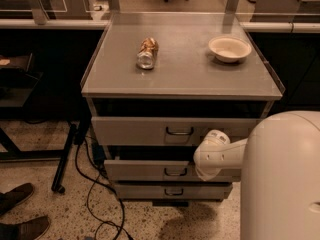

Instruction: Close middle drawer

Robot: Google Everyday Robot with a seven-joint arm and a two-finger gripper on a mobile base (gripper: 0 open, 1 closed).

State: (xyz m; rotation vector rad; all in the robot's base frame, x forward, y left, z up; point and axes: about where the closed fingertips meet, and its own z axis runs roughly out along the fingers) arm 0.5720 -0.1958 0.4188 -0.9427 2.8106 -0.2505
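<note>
The middle drawer [150, 171] is the low grey front with a small dark loop handle [176, 172], second from the top in the grey cabinet. It stands out a little, with a dark gap above it. My white arm [216, 155] reaches from the right across the right end of this drawer front. My gripper [204, 171] is at the arm's tip, against or just before the drawer's right part, mostly hidden by the arm.
The taller top drawer [145, 131] also stands out. The bottom drawer [150, 191] sits below. A crushed can [147, 53] and a white bowl [229, 48] lie on the cabinet top. Cables [95, 194], a black stand leg [65, 159] and shoes [17, 211] are at the left.
</note>
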